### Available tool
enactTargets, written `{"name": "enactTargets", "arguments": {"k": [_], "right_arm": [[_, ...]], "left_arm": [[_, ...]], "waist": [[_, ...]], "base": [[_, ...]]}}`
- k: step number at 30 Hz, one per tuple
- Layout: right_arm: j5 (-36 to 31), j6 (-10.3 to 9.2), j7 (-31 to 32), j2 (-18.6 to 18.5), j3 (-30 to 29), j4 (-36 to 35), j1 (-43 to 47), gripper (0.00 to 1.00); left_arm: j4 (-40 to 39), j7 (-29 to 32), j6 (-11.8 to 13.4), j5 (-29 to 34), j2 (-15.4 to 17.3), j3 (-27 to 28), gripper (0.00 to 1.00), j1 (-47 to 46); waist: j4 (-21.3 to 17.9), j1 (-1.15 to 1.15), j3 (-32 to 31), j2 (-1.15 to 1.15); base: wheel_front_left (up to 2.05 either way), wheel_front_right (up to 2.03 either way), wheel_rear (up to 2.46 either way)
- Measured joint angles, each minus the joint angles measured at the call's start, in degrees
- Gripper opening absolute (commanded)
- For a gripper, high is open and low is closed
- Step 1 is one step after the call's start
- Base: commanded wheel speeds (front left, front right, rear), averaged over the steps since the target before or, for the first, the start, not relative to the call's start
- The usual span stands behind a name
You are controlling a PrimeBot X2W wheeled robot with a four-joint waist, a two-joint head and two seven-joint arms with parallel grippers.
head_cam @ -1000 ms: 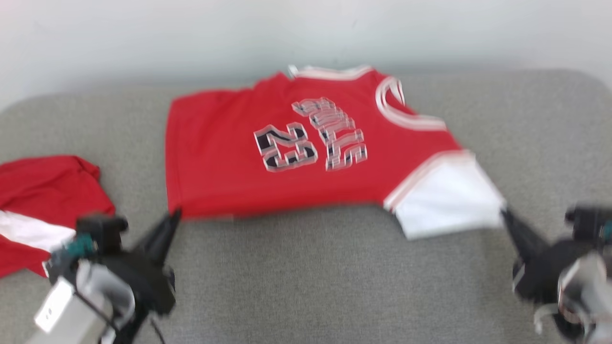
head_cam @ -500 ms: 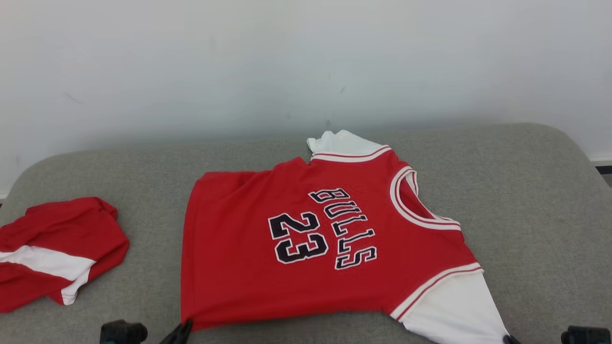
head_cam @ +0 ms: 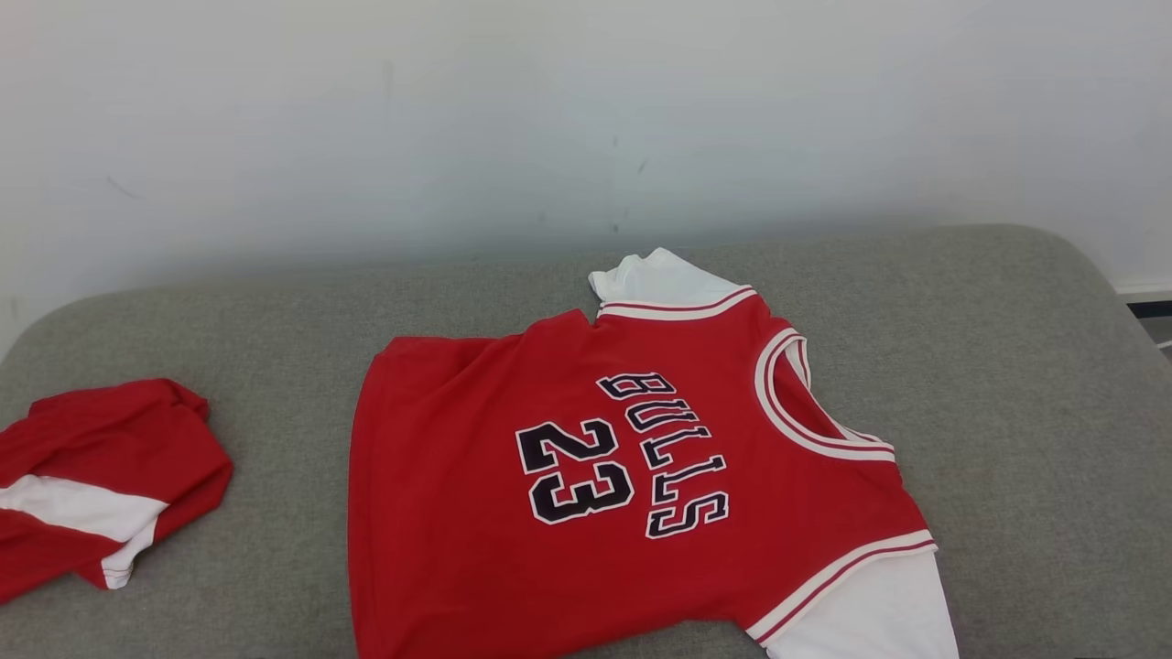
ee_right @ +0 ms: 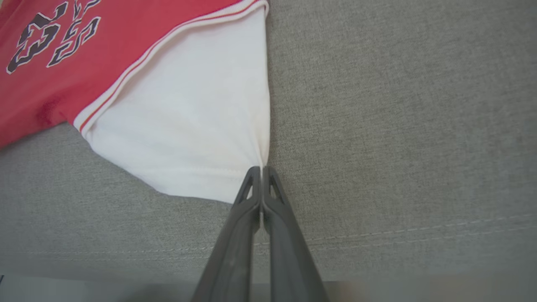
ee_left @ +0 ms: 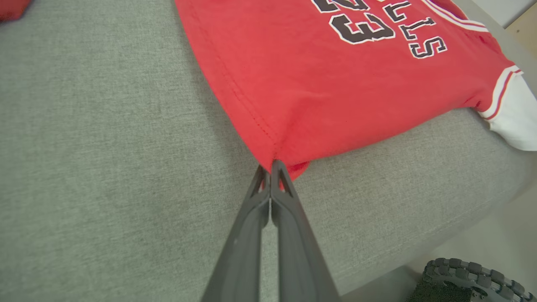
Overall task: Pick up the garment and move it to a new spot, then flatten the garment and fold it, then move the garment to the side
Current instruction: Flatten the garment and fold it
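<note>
red knit jersey (head_cam: 439,513) with white sleeves, striped red-and-white trim and black "bulls 23" lettering is laid print-side up on a grey woven fabric cushion (head_cam: 1007,384), about at its middle. it is spread nearly flat. the collar is turned toward the robot's right and the hem toward its left. the near edge is cut off by the bottom of the head view. one white sleeve is seen at the far edge, the other at the near right corner.

left gripper (ee_left: 270,164): the two dark fingers are pressed together, and the near hem corner of the jersey is pinched between the tips. the red fabric is drawn to a point there, with a small fold beside it.

right gripper (ee_right: 261,170): the fingers are pressed together, and the outer corner of the near white sleeve is pinched. the white cloth is gathered into fine creases running into the tips.

a crumpled red cloth with a white band (head_cam: 110,458) is noted on the cushion at the robot's left, well apart from the jersey. a plain white wall (head_cam: 549,119) is seen behind the cushion. in the left wrist view, a black treaded wheel (ee_left: 470,277) is seen below the cushion's near edge.
</note>
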Motion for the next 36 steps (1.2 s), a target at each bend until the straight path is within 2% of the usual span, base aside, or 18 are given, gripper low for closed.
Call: {"name": "enactTargets", "arguments": {"k": [11, 21, 25, 30, 31, 34, 36], "right_arm": [[-0.2, -1.9, 1.55, -0.47, -0.25, -2.54, 0.14, 0.0], [-1.23, -2.33, 3.1, -0.81, -0.07, -5.34, -4.36, 0.0], [-2.22, -2.24, 4.89, -1.42, 0.88, -6.14, -7.72, 0.0], [-4.08, -0.71, 8.56, -2.38, 1.2, -6.92, -19.31, 0.0], [-3.92, 0.13, 10.59, -2.16, 0.66, -6.51, -27.0, 0.0], [-3.9, 0.69, 13.48, -0.82, -1.05, -3.75, -42.05, 0.0], [-4.65, 0.69, 15.15, 1.32, -4.95, -3.28, -52.22, 0.0]], "left_arm": [[-2.6, 2.33, 0.52, -0.16, -0.74, 0.44, 0.0, -0.57], [-4.22, 3.32, 0.53, -0.34, -0.75, 2.16, 0.0, -2.78], [-5.15, 4.74, 0.38, -0.22, -0.6, 2.35, 0.0, -6.58], [-5.0, 8.44, -3.47, -0.71, 0.01, 4.3, 0.0, -16.62], [-3.65, 10.44, -5.67, -1.96, 0.02, 6.34, 0.0, -23.41], [0.37, 13.55, -7.93, -2.92, -0.41, 9.53, 0.0, -35.88], [4.37, 15.26, -8.71, -2.92, -1.89, 11.76, 0.0, -46.34]], "waist": [[1.23, 0.0, 1.88, 0.0], [1.49, 0.0, 5.33, 0.0], [1.3, 0.0, 7.29, 0.01], [1.09, 0.01, 10.47, 0.01], [1.0, 0.01, 11.92, 0.01], [0.84, 0.02, 14.2, 0.01], [0.73, 0.02, 15.79, 0.01]], "base": [[0.0, 0.0, 0.0], [0.0, 0.0, 0.0], [0.0, 0.0, 0.0], [0.0, 0.0, 0.0], [0.0, 0.0, 0.0], [0.0, 0.0, 0.0], [0.0, 0.0, 0.0]]}}
